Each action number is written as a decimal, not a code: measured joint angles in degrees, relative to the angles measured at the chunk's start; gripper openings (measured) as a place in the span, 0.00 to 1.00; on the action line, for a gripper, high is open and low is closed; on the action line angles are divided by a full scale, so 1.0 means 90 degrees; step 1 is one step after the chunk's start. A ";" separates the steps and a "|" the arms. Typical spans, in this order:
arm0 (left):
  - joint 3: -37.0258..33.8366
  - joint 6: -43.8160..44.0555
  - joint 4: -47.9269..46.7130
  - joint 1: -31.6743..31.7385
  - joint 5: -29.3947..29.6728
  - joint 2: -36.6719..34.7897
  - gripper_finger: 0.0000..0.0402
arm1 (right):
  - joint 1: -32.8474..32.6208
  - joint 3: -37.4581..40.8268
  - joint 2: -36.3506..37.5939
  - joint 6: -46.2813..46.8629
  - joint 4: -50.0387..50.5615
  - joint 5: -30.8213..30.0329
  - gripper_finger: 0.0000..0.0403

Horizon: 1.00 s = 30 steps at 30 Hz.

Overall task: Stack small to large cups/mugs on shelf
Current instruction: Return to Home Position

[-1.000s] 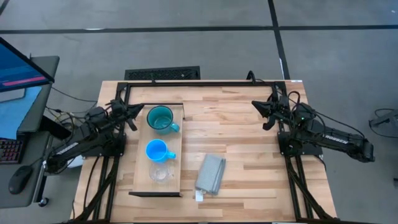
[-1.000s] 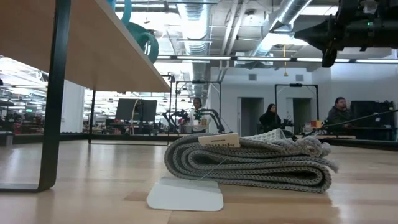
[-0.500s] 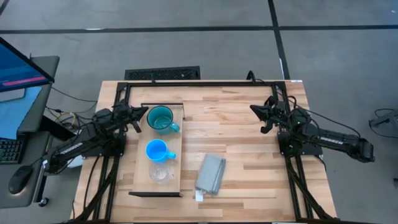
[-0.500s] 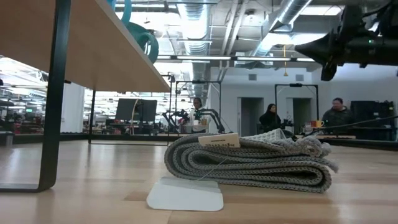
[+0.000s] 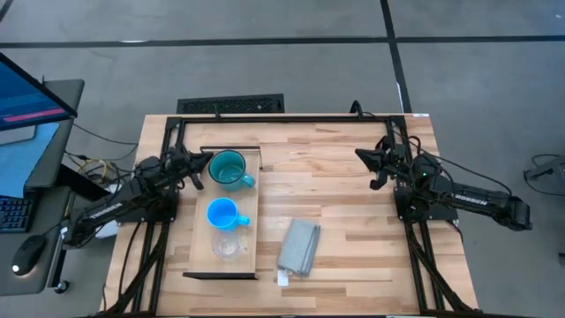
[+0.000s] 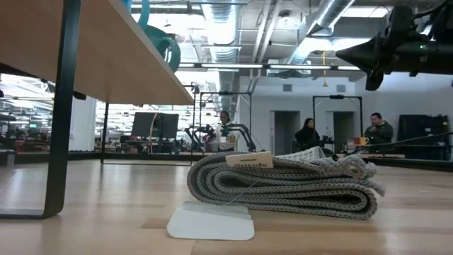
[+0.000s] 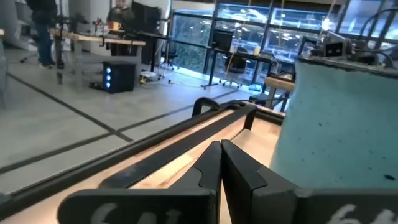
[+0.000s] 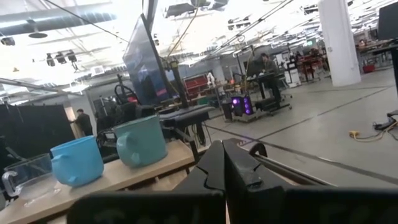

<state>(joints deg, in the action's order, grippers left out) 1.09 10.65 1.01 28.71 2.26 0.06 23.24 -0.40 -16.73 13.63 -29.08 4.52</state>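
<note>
The shelf (image 5: 200, 231) is a pale raised board on the table's left half. On it stand in a row the teal mug (image 5: 229, 169) at the far end, the blue mug (image 5: 221, 214) in the middle and the clear cup (image 5: 225, 246) at the near end. My left gripper (image 5: 202, 165) is shut and level, close beside the teal mug (image 7: 336, 124) on its left. My right gripper (image 5: 365, 159) is shut and hangs in the air over the table's right half, pointing toward the shelf. The right wrist view shows the teal mug (image 8: 140, 142), the blue mug (image 8: 76, 160) and the clear cup (image 8: 18, 182) far off.
A folded grey cloth (image 5: 298, 246) with a white tag lies right of the shelf's near end, filling the middle of the low view (image 6: 283, 185). A dark frame (image 5: 291, 117) runs along the table's far edge. The shelf's dark leg (image 6: 62, 106) stands on the tabletop.
My left gripper has sunk and come closer to the teal mug, still shut. My right gripper has sunk a little, still shut, and has since kept still. The mugs, the cup and the cloth have not moved.
</note>
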 joint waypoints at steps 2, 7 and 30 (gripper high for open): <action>-0.0028 -0.0021 0.0055 0.0002 -0.0051 0.0018 0.00 | 0.0000 0.0002 0.0000 -0.0001 -0.0002 0.0014 0.03; -0.0030 0.0099 0.0035 0.0005 -0.0166 0.0021 0.00 | 0.0002 0.0002 -0.0002 0.0207 0.0201 0.0017 0.03; -0.0035 0.0392 0.0006 0.0005 -0.0175 0.0036 0.00 | 0.0005 0.0007 -0.0007 0.1070 0.1265 0.0005 0.07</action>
<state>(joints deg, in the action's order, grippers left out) 0.78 14.17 1.06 28.75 0.69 0.38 23.29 -0.34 -16.80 23.26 -17.70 4.56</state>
